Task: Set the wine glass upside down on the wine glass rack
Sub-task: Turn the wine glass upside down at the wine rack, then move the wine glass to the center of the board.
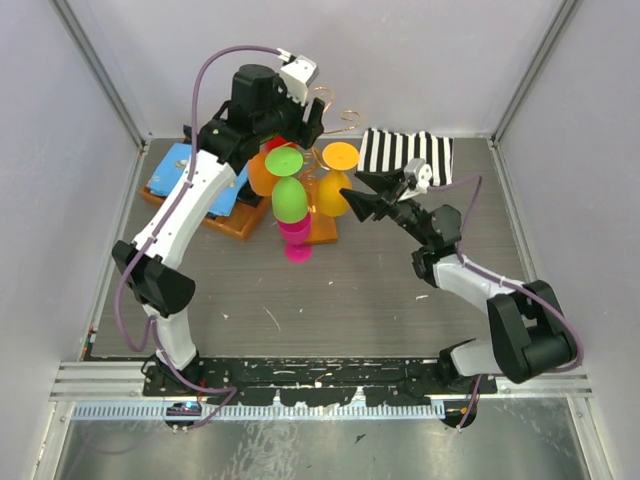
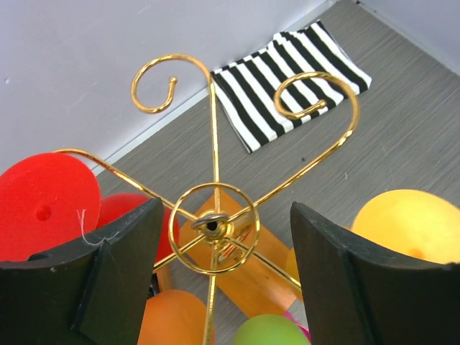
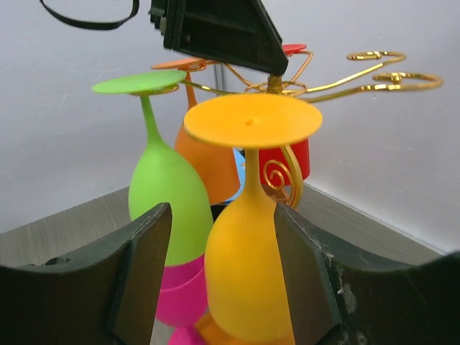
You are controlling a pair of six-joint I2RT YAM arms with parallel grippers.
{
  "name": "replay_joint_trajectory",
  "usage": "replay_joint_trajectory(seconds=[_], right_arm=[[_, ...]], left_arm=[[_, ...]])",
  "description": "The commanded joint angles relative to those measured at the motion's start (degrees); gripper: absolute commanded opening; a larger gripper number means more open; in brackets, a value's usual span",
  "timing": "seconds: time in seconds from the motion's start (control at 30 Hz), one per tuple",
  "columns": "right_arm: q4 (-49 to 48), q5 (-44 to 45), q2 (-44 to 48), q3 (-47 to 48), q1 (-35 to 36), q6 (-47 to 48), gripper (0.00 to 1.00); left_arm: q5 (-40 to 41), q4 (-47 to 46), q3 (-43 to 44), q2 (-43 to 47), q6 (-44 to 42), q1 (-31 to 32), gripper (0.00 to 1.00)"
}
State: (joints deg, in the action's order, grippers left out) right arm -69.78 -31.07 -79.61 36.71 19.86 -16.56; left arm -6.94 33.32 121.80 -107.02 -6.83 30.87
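The wine glass rack (image 2: pixel 213 226) is a gold wire stand with scroll arms on an orange-brown wooden base (image 2: pixel 253 267). A yellow wine glass (image 3: pixel 248 277) hangs upside down from it, its flat foot (image 3: pixel 251 120) resting on a wire arm. My right gripper (image 3: pixel 219 244) is open, with one finger on each side of the yellow bowl. There is a gap on the left, and the right finger (image 3: pixel 305 269) stands close against the bowl. My left gripper (image 2: pixel 226 244) is open above the rack's top ring and holds nothing. From above, the left gripper (image 1: pixel 297 128) hovers over the rack and the right gripper (image 1: pixel 352 195) is beside the yellow glass (image 1: pixel 333 195).
Green (image 3: pixel 165 194), orange (image 3: pixel 205 162) and red (image 3: pixel 287 159) glasses also hang upside down on the rack. A pink glass (image 1: pixel 295 240) is below the green one. A striped cloth (image 1: pixel 405 152) lies at the back right. A wooden tray with blue cloth (image 1: pixel 190 180) is at the back left.
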Motion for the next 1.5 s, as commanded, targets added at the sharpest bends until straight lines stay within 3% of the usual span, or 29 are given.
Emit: replay_joint_trajectory(seconds=[0.0,0.27,0.4,0.57,0.7,0.8,1.0,1.1,1.27,1.47], right_arm=[[4.7,2.4,6.2,-3.3,-0.2,1.5,0.65],[16.0,5.3,14.2,-5.5,-0.2,1.0,0.69],[24.4,11.8,20.3,-7.8,-0.2,-1.7,0.71],[36.8,22.0,27.6,-8.9,-0.2,-14.7,0.7],[47.9,21.5,28.6,-6.1,0.9,-17.6,0.63],[52.7,29.5,29.0,-5.4,7.6,-17.4,0.61],[62.9,48.7,25.4,-0.6,20.2,-23.7,0.61],[64.5,55.2,21.6,1.7,24.7,-27.4,0.61],[62.6,60.2,14.3,6.0,30.1,-33.1,0.6],[63.2,64.7,7.4,11.5,32.0,-40.8,0.61]], left_arm=[[-3.0,-0.2,2.9,3.2,1.2,-0.1,0.8],[-4.4,-1.6,0.4,7.7,1.4,-0.1,0.82],[-0.2,-4.3,-4.7,13.2,1.5,-0.1,0.84],[4.6,-9.3,-17.4,24.5,1.6,-0.1,0.87],[8.7,-12.8,-30.4,36.8,2.0,-0.1,0.87],[11.7,-12.0,-38.2,44.8,2.8,-0.1,0.87],[15.7,-8.3,-51.1,57.0,3.8,-0.1,0.87],[19.1,-11.1,-58.8,64.0,5.9,0.0,0.87],[20.7,-15.7,-68.8,74.1,6.7,-0.1,0.87],[22.1,-14.7,-73.4,77.8,10.0,0.0,0.87]])
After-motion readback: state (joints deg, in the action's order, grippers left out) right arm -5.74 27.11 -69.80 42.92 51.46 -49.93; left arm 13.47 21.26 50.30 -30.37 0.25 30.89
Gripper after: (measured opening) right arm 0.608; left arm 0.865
